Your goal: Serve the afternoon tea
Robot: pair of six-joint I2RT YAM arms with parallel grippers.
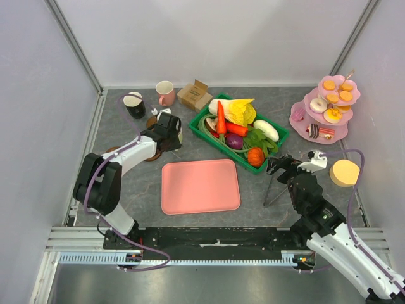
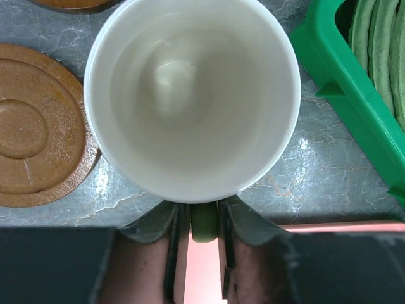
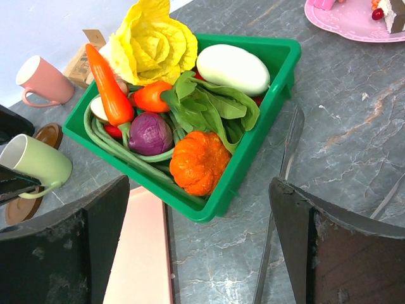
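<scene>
My left gripper (image 1: 168, 132) is shut on the handle (image 2: 204, 221) of the pale-green mug (image 2: 193, 95), which is white inside. In the right wrist view the mug (image 3: 37, 161) is tilted, beside a brown coaster (image 2: 31, 152). The black mug (image 1: 134, 104) and the pink mug (image 1: 165, 93) stand at the back left. Orange biscuits (image 1: 337, 88), a donut (image 1: 318, 104) and a cake slice (image 1: 321, 132) sit on the pink tiered stand (image 1: 302, 117) at the back right. My right gripper (image 1: 281, 166) is open and empty, near the green basket's corner.
A pink tray (image 1: 200, 185) lies at the front centre. The green basket (image 1: 281, 134) holds toy vegetables. A cardboard box (image 1: 194, 95) stands behind it. Metal tongs (image 1: 273, 190) lie by my right gripper. A pale-orange disc (image 1: 345, 172) is at the right. More coasters (image 1: 152, 156) lie on the left.
</scene>
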